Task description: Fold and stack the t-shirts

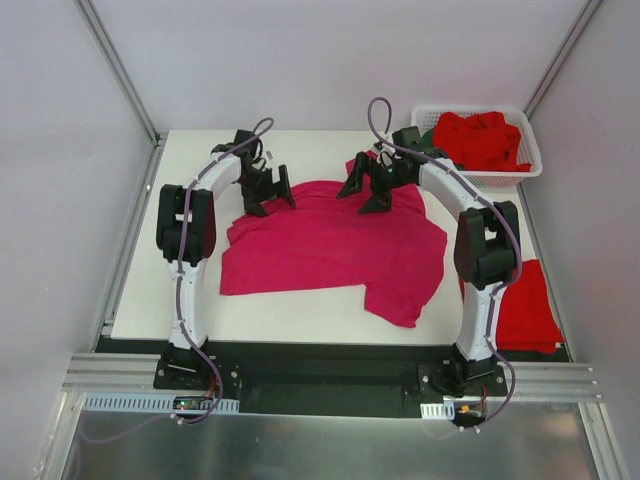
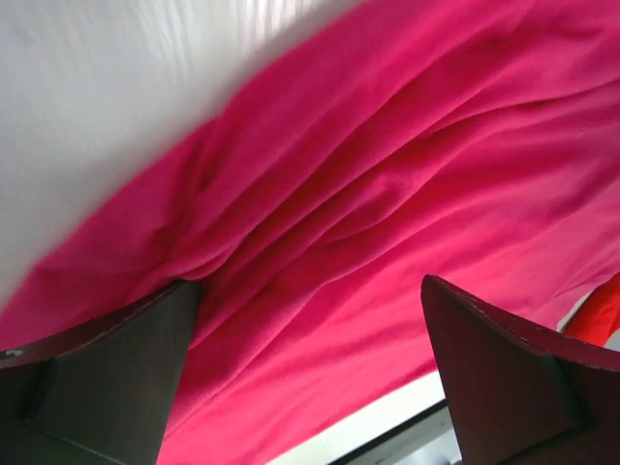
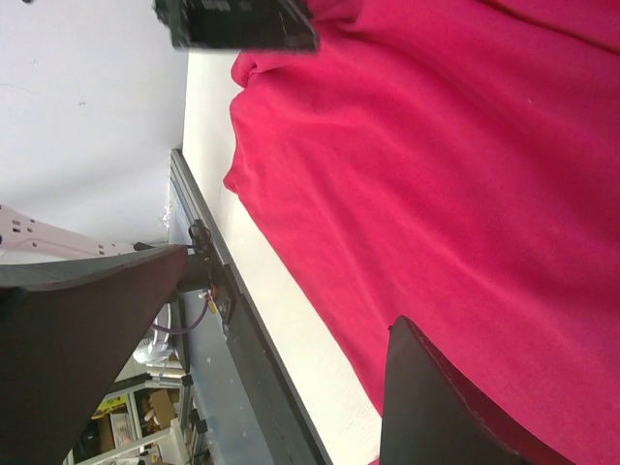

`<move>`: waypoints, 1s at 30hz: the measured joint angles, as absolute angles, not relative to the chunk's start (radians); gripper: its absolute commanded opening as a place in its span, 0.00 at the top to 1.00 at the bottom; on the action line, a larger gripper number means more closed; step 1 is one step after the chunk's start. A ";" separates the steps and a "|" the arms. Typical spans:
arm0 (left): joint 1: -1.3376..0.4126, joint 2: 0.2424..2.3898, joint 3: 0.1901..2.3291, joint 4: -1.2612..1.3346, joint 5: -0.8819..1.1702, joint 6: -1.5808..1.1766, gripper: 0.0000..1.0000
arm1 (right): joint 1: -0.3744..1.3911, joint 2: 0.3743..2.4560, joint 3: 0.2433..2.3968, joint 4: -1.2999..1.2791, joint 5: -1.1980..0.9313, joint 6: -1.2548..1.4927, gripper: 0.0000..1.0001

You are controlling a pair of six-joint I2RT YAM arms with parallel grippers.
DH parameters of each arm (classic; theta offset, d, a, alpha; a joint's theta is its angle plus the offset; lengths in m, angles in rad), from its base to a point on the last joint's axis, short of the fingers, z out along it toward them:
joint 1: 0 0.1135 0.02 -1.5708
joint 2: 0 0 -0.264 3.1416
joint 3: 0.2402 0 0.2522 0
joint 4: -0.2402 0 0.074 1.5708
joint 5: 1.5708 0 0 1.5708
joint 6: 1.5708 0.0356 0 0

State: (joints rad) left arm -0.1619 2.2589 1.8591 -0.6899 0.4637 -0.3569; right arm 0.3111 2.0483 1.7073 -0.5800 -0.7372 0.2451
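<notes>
Now: left gripper [image 1: 270, 200] fingers spread wide, empty, at far-left edge of magenta t-shirt [image 1: 330, 250]; right gripper [image 1: 365, 195] likewise wide, empty, over its far edge. Shirt lies rumpled on table [image 1: 300, 316].

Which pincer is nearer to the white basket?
Right. The right pincer is over the pink shirt, at its far right part, toward the basket; the left pincer is over its far left edge.

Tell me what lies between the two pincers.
The rumpled far edge of the magenta t-shirt spans the gap between the left pincer and the right pincer, as the top view shows.
</notes>
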 measured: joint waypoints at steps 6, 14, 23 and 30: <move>-0.208 2.177 1.753 -0.704 0.443 -0.346 0.01 | 0.323 2.048 1.707 -0.580 -0.742 0.245 0.04; -0.237 2.143 1.752 -0.742 0.294 -0.305 0.01 | 0.332 2.048 1.707 -0.580 -0.749 0.245 0.04; -0.242 2.212 1.843 -0.799 0.101 -0.272 0.01 | 0.333 2.048 1.707 -0.580 -0.754 0.243 0.04; -0.242 2.277 1.877 -0.817 -0.001 -0.268 0.01 | 0.333 2.048 1.707 -0.580 -0.766 0.242 0.04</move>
State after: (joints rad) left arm -0.2417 2.2768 1.8774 -0.8173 -0.0013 -0.2676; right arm 0.3328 2.0483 1.7073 -0.5804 -0.7658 0.2424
